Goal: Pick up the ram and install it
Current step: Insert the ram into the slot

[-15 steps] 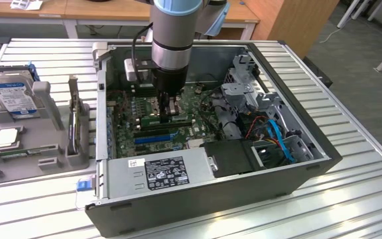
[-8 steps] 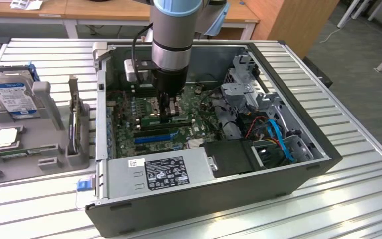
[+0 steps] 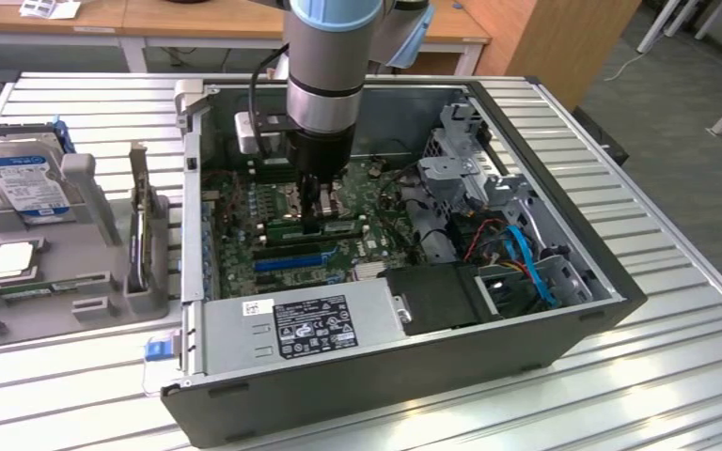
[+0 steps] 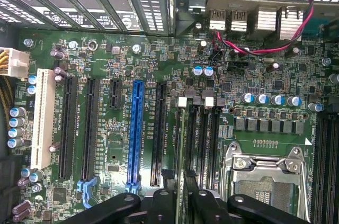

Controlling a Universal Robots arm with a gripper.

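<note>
Fingers (image 4: 168,198) of the gripper (image 3: 317,209) stand a little apart, one on each side of the ram (image 3: 336,226), and I see no firm hold on it. The green stick lies edge-up along a memory slot (image 4: 204,139) on the motherboard (image 4: 265,75), beside the empty processor socket (image 4: 267,181), near the middle of the open computer case (image 3: 549,310). It looks seated or nearly so, though I cannot tell whether the latches have closed. The arm hangs straight down into the case, probably so that any push runs squarely into the slot rather than bending the board. On the exterior view's left, right beside the case, a grey fixture tray (image 3: 86,310) holds a hard drive (image 3: 23,178).
</note>
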